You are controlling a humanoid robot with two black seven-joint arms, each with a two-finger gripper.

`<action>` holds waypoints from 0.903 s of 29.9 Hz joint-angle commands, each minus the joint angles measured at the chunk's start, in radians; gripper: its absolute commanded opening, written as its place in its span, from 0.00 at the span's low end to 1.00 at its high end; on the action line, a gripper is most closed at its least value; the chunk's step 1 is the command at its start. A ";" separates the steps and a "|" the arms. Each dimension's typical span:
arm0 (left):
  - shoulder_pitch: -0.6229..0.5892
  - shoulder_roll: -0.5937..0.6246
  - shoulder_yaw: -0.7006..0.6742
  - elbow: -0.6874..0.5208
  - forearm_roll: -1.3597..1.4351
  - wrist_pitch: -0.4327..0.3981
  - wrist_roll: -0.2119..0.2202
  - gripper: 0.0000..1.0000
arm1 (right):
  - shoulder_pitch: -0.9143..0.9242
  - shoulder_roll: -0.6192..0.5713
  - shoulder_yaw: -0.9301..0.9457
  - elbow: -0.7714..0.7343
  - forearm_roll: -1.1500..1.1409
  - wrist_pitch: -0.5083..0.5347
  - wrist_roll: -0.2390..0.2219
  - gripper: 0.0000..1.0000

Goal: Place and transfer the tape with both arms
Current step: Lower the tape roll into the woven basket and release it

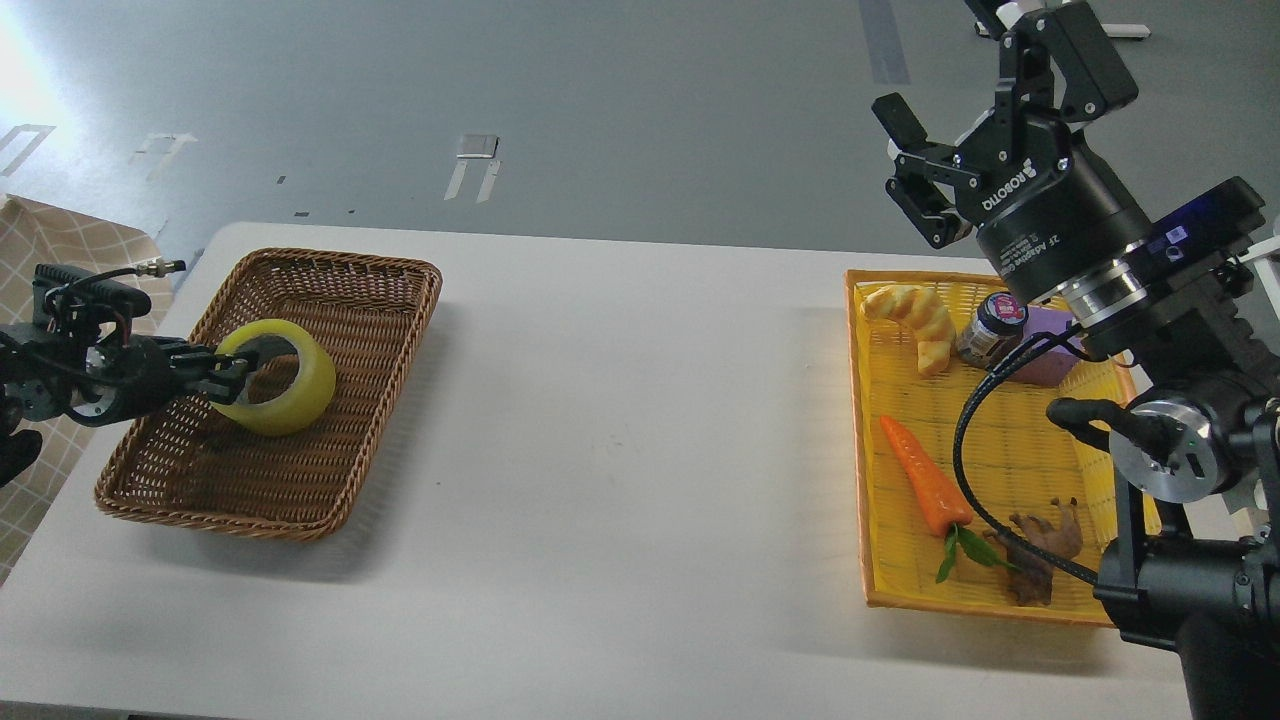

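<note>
The tape (285,392), a yellowish roll with a pale inner core, is low inside the brown wicker basket (330,470) at the table's left. My left gripper (232,377) reaches in from the left edge and is shut on the roll's near wall. Whether the roll touches the basket floor I cannot tell. My right gripper (985,85) is raised high at the upper right, above the back of the yellow tray (868,480), open and empty.
The yellow tray holds a croissant (912,317), a small jar (990,328), a purple block (1045,352), an orange carrot (925,480) and a brown figure (1040,550). The white table (620,430) lies between basket and tray. A checked cloth (60,250) hangs at the left.
</note>
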 commanded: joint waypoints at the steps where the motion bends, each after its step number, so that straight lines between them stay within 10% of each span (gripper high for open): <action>1: -0.002 -0.005 -0.001 0.011 -0.004 0.001 0.000 0.49 | -0.001 0.000 0.000 -0.001 0.000 0.000 0.000 0.99; 18: -0.061 -0.010 -0.012 0.005 -0.253 -0.013 0.000 0.97 | -0.023 0.000 0.000 0.002 0.000 0.000 0.002 1.00; 27: -0.241 -0.089 -0.017 -0.014 -0.672 -0.073 0.000 0.98 | -0.021 0.000 0.000 0.000 0.000 0.000 0.003 1.00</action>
